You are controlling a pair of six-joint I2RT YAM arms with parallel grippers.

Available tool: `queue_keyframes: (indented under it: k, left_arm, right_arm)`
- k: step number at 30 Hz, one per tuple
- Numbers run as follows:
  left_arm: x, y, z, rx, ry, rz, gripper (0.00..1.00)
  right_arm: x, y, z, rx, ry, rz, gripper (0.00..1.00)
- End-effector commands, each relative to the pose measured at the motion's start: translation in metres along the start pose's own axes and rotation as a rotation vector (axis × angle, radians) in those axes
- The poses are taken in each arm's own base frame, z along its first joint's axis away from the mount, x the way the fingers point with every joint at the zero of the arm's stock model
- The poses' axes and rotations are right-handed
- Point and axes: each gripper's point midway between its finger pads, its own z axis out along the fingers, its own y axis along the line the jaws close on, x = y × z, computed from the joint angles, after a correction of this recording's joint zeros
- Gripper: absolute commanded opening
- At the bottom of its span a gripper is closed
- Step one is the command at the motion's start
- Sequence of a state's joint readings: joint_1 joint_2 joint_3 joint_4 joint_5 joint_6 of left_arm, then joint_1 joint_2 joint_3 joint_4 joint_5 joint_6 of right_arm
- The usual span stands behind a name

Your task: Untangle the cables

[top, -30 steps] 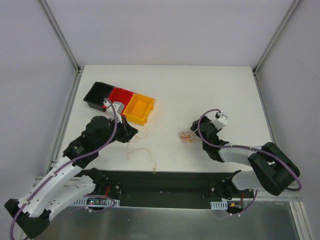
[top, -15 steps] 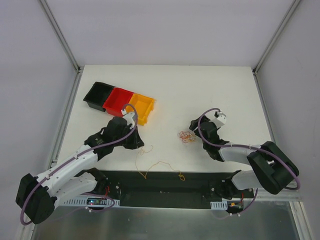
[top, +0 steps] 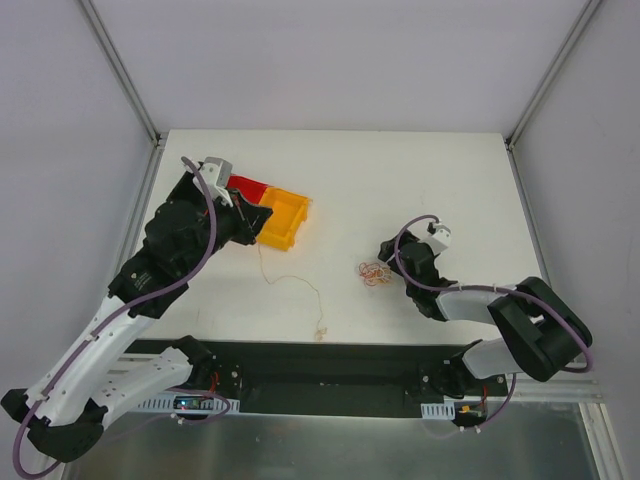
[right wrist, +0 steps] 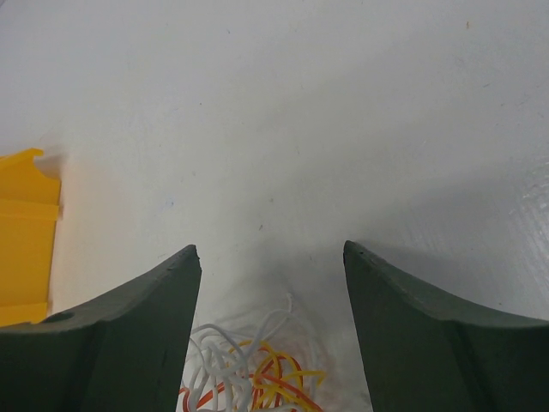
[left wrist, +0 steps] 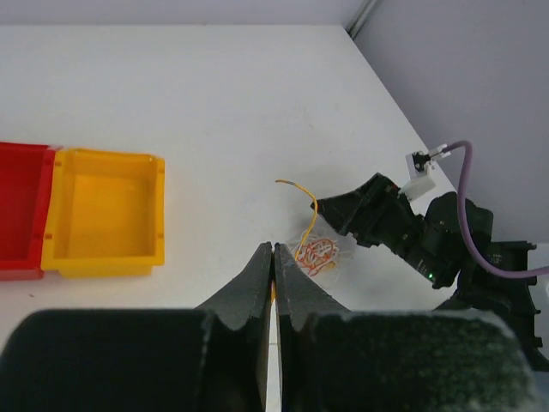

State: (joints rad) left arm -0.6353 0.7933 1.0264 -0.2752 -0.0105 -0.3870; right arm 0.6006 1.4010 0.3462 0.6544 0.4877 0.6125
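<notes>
Cables point(top: 375, 272) lie as a small tangle of orange, yellow and whitish strands on the white table point(top: 420, 180), right of centre and well apart from the bins.

Right end effector point(top: 388, 258): positioned low, just beside the tangle on its right side. In the right wrist view its fingers point(right wrist: 129, 343) are spread wide, with the tangle point(right wrist: 249, 378) on the table between them near their base. No finger contact with the wires can be confirmed.

Left end effector point(top: 258, 214): raised above the table, over the near edge of the yellow bin point(top: 285, 215). In the left wrist view the fingers point(left wrist: 257, 283) are pressed together, with a thin sliver of orange wire pinched in the seam.

Loose strand point(top: 320, 330): hangs from the left end effector, runs down and to the right across the table, and ends in a small curl close to the table's near edge. It lies apart from the tangle.

Bins: the red bin point(top: 245, 187) adjoins the yellow bin on its left, and the left arm partly covers it.
</notes>
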Motion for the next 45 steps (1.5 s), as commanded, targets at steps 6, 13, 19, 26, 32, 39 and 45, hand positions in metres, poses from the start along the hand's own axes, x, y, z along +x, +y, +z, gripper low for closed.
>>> queue_keyframes:
  k: [6,13,19,26,32,39,45]
  left_arm:
    - [-0.032,-0.008,-0.013,-0.002,-0.053,0.066,0.0]
    - [0.038,0.014,0.011,-0.042,0.128,0.012,0.0]
    - [0.148,0.033,0.026,-0.046,0.433,-0.109,0.0]
    - [0.202,0.04,0.028,-0.041,0.524,-0.169,0.0]
    - [0.193,0.048,0.034,-0.083,0.477,-0.144,0.0]
    - [0.182,0.049,0.033,-0.086,0.433,-0.115,0.0]
    - [0.175,0.041,0.032,-0.047,0.421,-0.108,0.0]
  right_arm:
    - [-0.013,0.021,0.006,-0.059,-0.025,0.036,0.7]
    - [-0.012,0.019,0.006,-0.058,-0.017,0.046,0.7]
    - [-0.01,0.018,0.006,-0.062,-0.011,0.06,0.7]
    - [-0.008,0.02,0.007,-0.074,0.008,0.065,0.7]
    - [-0.005,0.063,-0.01,-0.251,0.059,-0.098,0.74]
    - [-0.004,0.067,-0.077,-0.152,0.294,-0.565,0.9]
    - [0.084,0.061,-0.149,-0.448,0.652,-0.778,0.88]
